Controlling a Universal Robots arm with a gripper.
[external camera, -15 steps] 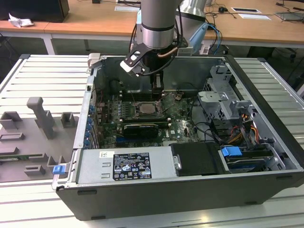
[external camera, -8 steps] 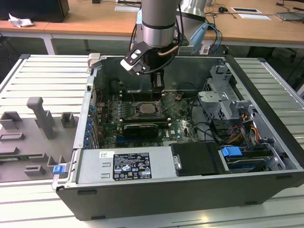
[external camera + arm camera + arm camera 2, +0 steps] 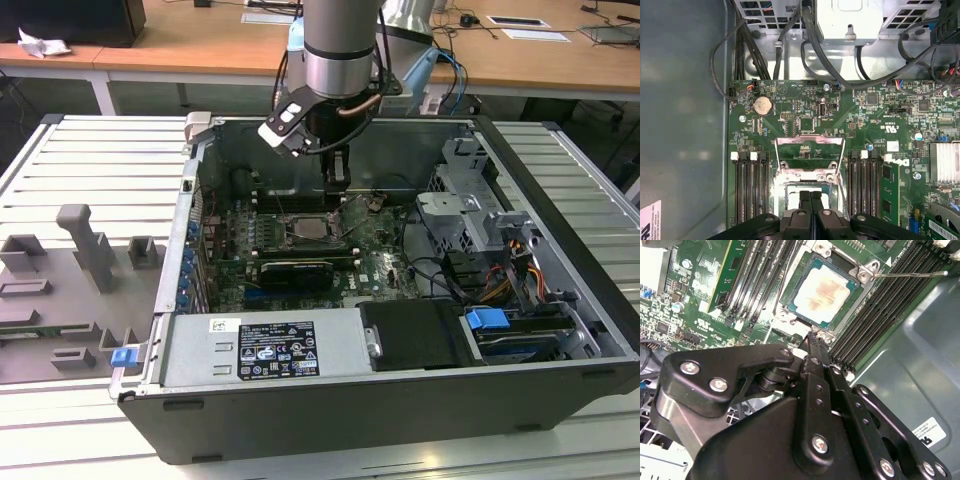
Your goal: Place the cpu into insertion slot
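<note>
The cpu [image 3: 826, 292] lies flat in the insertion slot [image 3: 856, 274], silver top up, with green board all around it. The gripper [image 3: 815, 334] hovers right at the slot's edge, fingers pinched together on nothing. In the exterior view it hangs inside the open computer case [image 3: 420, 400].

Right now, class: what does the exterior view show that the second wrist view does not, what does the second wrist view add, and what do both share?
Exterior view: the whole open computer case, its labelled power supply, the drive cage and a grey fixture tray beside the case.
Second wrist view: brownish residue on the cpu, and the wire lever sticking out over the long memory slots.
Both: the cpu lying in the insertion slot, the shut tool close by its edge, green motherboard around.
</note>
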